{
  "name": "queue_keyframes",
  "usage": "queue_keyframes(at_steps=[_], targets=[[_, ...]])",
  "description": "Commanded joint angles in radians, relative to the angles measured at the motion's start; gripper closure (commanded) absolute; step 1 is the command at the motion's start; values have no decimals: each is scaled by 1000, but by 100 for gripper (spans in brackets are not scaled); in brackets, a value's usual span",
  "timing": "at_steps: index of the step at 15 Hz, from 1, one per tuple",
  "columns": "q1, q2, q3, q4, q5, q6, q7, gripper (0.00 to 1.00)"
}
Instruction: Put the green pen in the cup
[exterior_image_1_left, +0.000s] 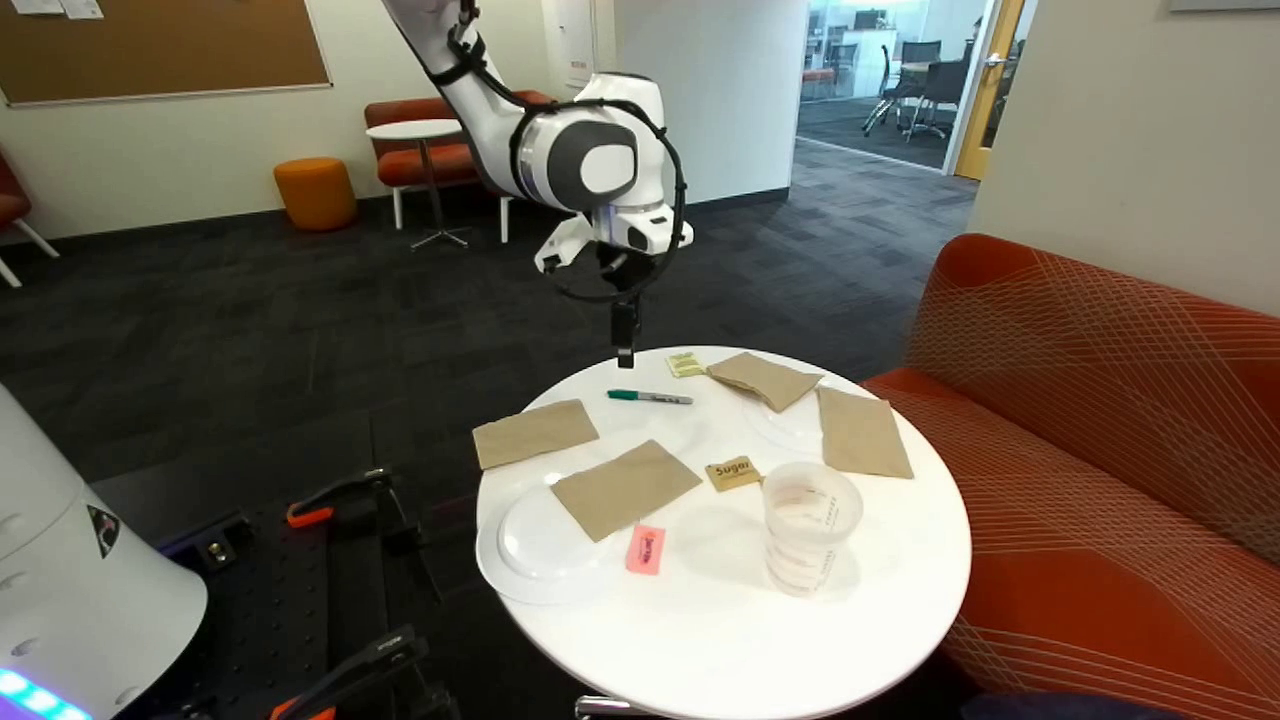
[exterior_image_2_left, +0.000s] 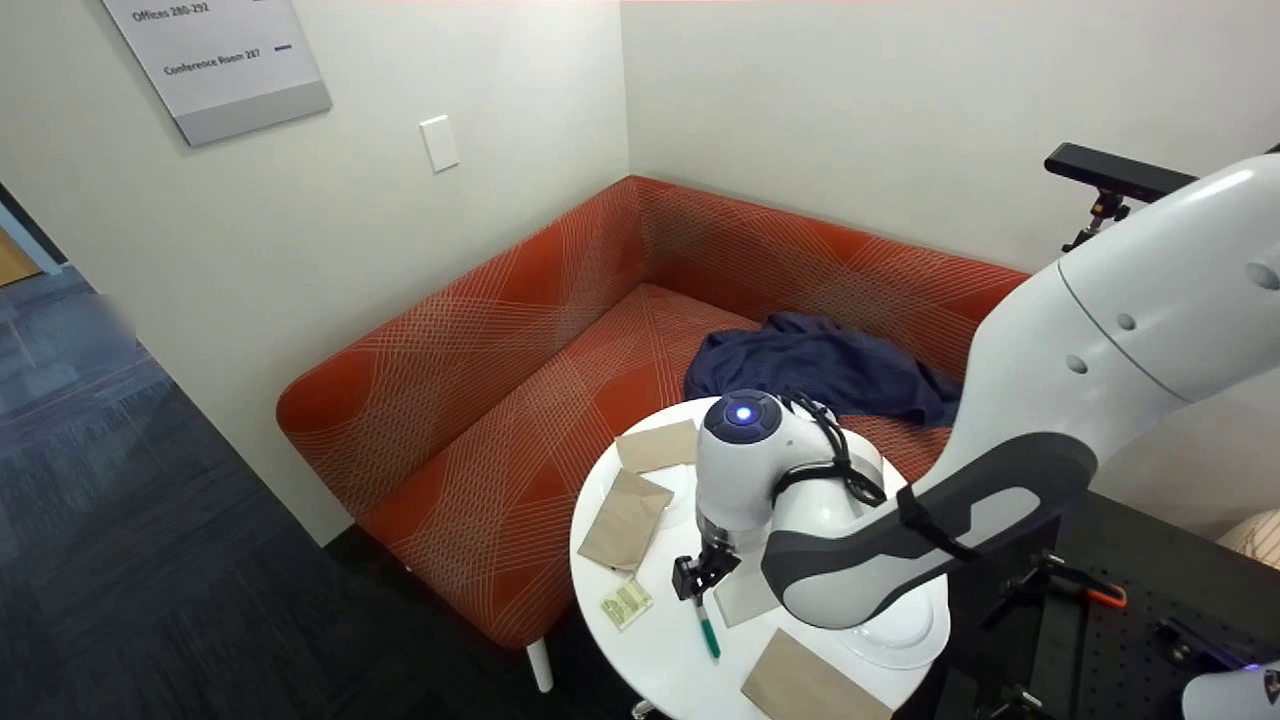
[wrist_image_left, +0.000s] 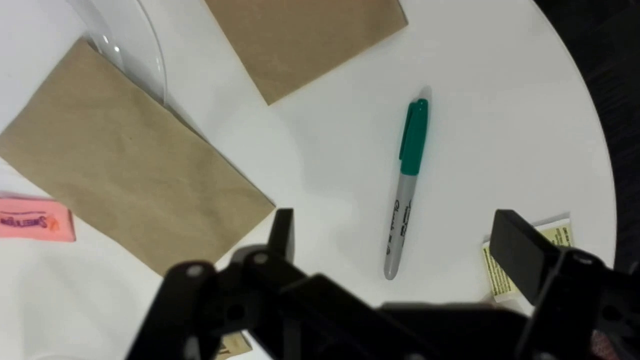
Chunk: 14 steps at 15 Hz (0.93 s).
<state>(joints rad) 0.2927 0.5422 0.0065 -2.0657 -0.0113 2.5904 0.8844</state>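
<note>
The green pen (wrist_image_left: 408, 185) lies on the desk (exterior_image_1_left: 700, 640); my wrist view shows the jaws spread wide, holding nothing. Only in an exterior view can I see the whole cup (exterior_image_1_left: 803, 545), upright, well apart from the pen.

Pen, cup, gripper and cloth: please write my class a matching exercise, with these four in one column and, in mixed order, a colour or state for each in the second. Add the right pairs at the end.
Things
1. Pen
2. Cup
3. Gripper
4. Cloth

Colours and states
A. Dark blue, lying on the sofa
B. Open, above the table
C. Green and grey, lying flat
D. Clear, standing upright

Right pairs: 1-C, 2-D, 3-B, 4-A
</note>
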Motion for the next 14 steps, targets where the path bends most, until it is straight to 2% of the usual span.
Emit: queue_keyframes(at_steps=[1,6,14], targets=[[32,63,-32,41,-13,49,19,0],[51,130,-55,64,2,148,9,0],[36,189,-57,89,32,169,-13,0]])
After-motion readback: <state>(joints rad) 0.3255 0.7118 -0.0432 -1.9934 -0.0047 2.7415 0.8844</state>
